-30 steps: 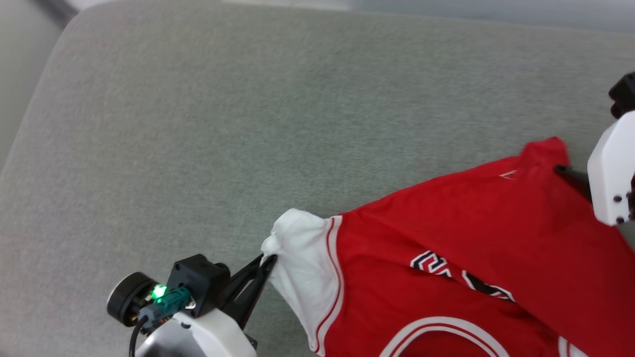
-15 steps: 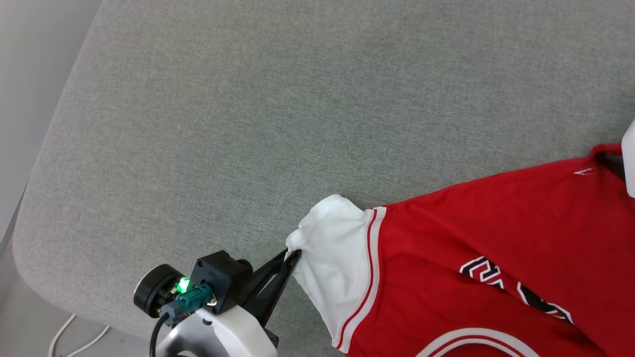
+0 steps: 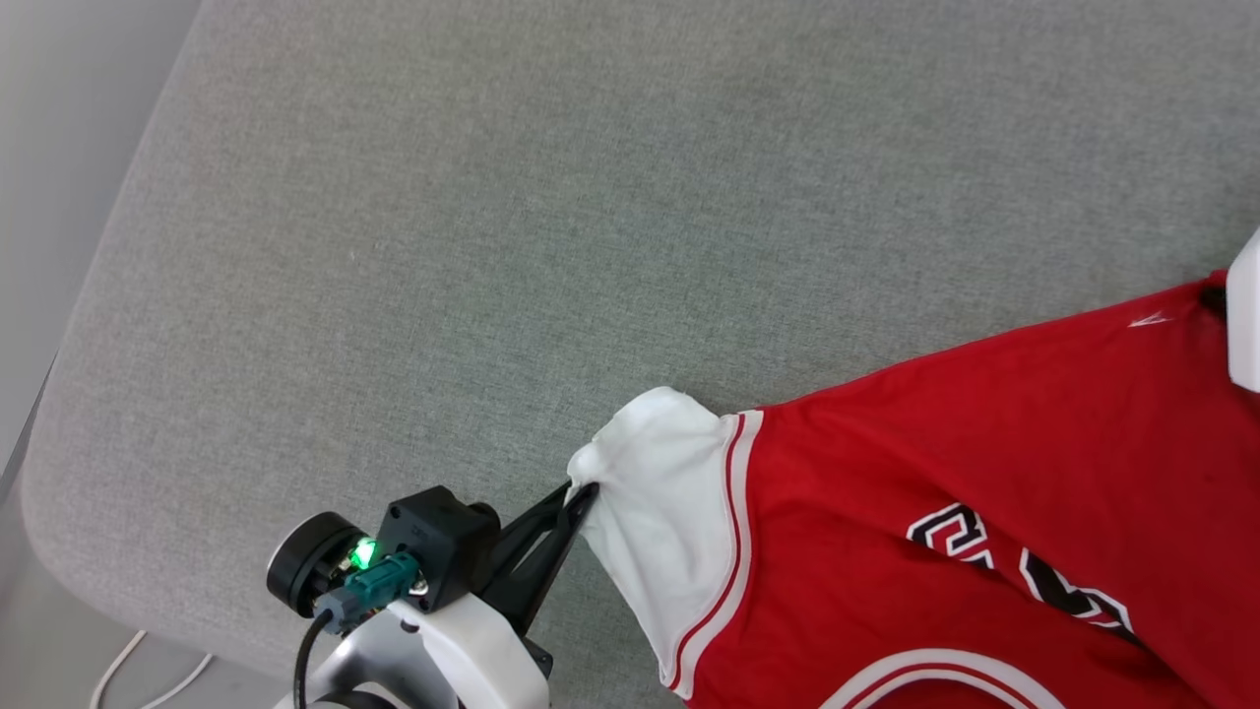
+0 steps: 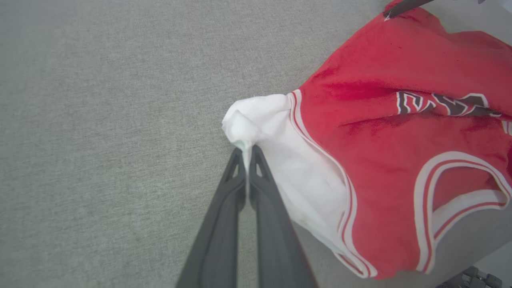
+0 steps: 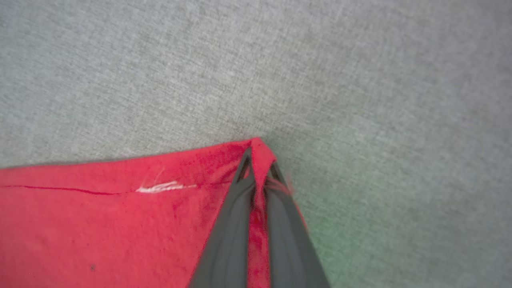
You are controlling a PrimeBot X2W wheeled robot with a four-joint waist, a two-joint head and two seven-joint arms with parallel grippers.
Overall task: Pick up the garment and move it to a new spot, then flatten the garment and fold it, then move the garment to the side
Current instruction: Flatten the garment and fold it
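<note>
1. Left gripper [image 4: 248, 151]: my fingers are pressed together, pinching a bunched tuft of the garment's [image 4: 380, 140] white sleeve [image 4: 280, 160]. The tuft sits at my fingertips and pokes just past them.
2. The garment lies on the grey upholstered surface [image 3: 492, 246], to the right of my left fingers, spread between my two grips.
3. Long axis: it runs from my left fingertips to my right fingertips, slanting from lower left to upper right in the head view. The far edge is drawn nearly straight between the grips.
4. The curved white-and-red trim [image 3: 945, 665] points toward me. The black lettering [image 3: 1024, 576] lies between it and the far edge.
5. Right gripper [image 5: 259, 160]: my fingers are clamped on a red corner. The cloth passes between them, its peak just beyond the tips. A small white mark [image 5: 166, 187] sits just left of these fingers.
</note>
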